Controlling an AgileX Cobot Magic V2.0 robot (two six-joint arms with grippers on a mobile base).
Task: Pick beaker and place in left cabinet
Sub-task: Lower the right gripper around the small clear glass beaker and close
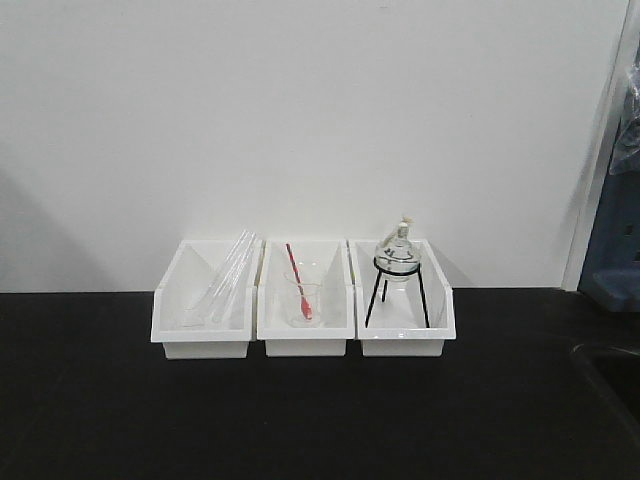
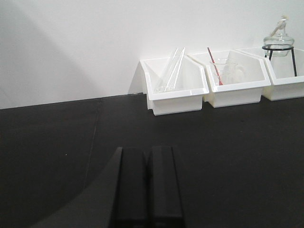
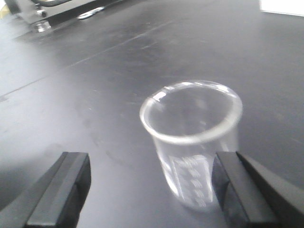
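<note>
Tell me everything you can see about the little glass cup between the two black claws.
The beaker is a small clear glass cylinder with a thickened round rim and white printed graduation marks low on its side. It looks empty and stands upright, mouth up, on the black countertop. It sits between the open fingers of the right gripper, off-centre: one finger overlaps its side, though whether they touch is unclear, and the other stands well apart. The picture is too blurred to show a spout.
</note>
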